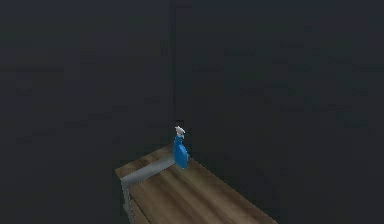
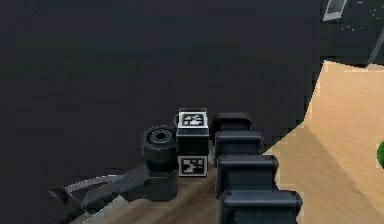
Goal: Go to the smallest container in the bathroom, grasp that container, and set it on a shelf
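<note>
RISK | blue plastic spray bottle point(image 1: 180, 151), white top, at far corner of wooden desk point(image 1: 205, 198): you nudge it, it may topple off | dark end effector point(image 2: 78, 193): you can't tell whether it holds anything

a spray bottle point(image 1: 180, 151) stands at the tabletop's point(image 1: 205, 197) far edge, wall point(image 1: 90, 70) behind it.

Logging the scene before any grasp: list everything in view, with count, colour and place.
Spray bottle: one, blue with white top, upright on the wooden surface, forward view's middle.
Wooden surface: one, light brown, forward view's bottom.
Tan top: one, arm side view's right.
Green thing: one, at that view's right edge; too small to name.
Wall: dark, behind.
Arm: one, dark, from arm side view's bottom.
Fingers: two, thin, grey, lower left.
</note>
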Tool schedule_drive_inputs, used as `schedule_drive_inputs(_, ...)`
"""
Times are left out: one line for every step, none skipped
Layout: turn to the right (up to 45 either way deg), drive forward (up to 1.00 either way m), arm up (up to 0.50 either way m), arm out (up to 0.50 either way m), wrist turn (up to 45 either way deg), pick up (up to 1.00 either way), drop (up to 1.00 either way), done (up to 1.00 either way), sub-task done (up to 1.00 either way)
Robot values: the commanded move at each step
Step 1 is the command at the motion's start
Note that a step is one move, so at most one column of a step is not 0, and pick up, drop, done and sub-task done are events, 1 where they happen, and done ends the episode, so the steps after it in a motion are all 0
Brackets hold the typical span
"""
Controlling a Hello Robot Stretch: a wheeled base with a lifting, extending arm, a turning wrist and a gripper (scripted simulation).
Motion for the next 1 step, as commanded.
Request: schedule_drive_inputs(0.0, 0.0, 0.0, -0.08, 0.0, 0.0, 0.0, 0.0, 0.0)
